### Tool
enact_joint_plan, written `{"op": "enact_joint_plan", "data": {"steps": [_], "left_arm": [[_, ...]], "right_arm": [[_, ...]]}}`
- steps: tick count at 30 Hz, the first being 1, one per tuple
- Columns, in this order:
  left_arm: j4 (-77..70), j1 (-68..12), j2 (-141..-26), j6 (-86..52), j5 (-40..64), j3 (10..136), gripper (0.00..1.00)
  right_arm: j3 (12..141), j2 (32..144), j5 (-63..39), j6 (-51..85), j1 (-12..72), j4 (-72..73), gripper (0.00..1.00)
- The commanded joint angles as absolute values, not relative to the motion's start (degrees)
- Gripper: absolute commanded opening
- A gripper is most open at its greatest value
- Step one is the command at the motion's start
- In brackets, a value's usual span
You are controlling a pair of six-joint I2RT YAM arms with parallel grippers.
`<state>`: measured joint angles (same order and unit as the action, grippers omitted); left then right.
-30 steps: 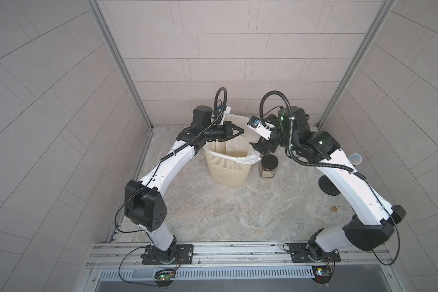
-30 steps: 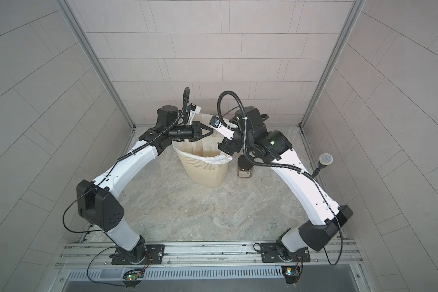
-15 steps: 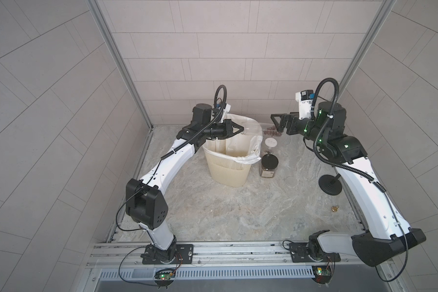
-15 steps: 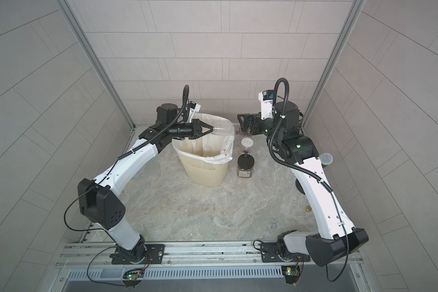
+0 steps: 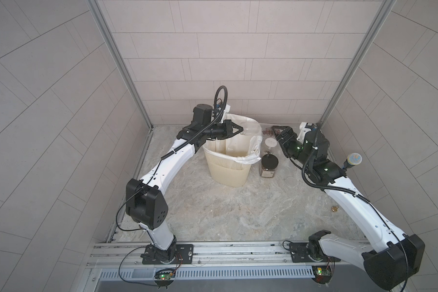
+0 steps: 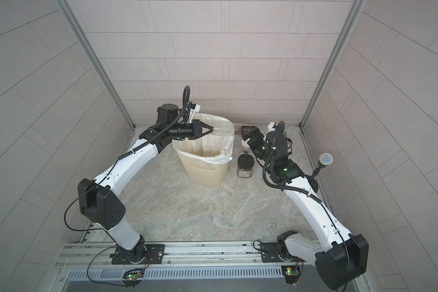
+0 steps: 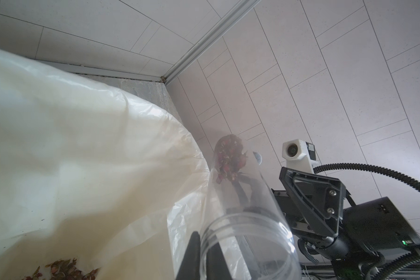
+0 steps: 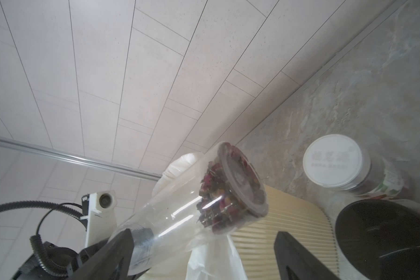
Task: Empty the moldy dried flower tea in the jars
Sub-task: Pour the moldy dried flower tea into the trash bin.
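My left gripper [image 5: 239, 131] [image 6: 208, 130] [image 7: 204, 242] is shut on the open rim of the tall slim clear jar [image 5: 250, 130] [image 6: 221, 130] [image 7: 247, 218] [image 8: 175, 218]. The jar lies almost level over the cream bin [image 5: 232, 164] [image 6: 205, 172]. The moldy dried flower tea [image 7: 230, 157] [image 8: 223, 201] is packed at the jar's closed end, and some lies in the bin's liner [image 7: 58, 269]. My right gripper [image 5: 278, 131] [image 6: 248, 132] [image 8: 201, 257] is open by that closed end and holds nothing. The black-lidded jar [image 5: 269, 164] [image 8: 383, 237] and the white-lidded jar [image 5: 271, 142] [image 8: 332, 162] stand right of the bin.
A black stand with a round speckled head [image 5: 354, 159] [image 6: 325, 158] rises by the right wall. On the floor near it lie a clear disc [image 5: 290, 180] and a small brass piece [image 5: 335, 208]. Tiled walls close in the back and both sides.
My right arm swung away from above the bin to the back right, then dropped lower beside the jar's closed end, jaws slightly narrower. The left arm has kept the jar in place.
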<state>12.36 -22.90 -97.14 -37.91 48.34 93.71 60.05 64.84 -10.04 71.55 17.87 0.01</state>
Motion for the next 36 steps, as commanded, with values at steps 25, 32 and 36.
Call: {"op": "enact_joint_plan", "data": {"steps": [25, 32, 36], "left_arm": [[6.75, -23.20, -97.40, -40.15, 49.31, 93.17, 0.04], [4.84, -23.18, -97.28, -41.22, 49.79, 91.93, 0.04], [4.75, -23.20, -97.31, -41.22, 50.08, 92.11, 0.10]], "right_arm": [[57.39, 78.22, -4.18, 97.29, 21.36, 31.06, 0.78], [57.13, 79.08, -3.52, 97.82, 21.10, 32.85, 0.68], [57.42, 78.95, -3.94, 96.31, 20.58, 33.10, 0.64]]}}
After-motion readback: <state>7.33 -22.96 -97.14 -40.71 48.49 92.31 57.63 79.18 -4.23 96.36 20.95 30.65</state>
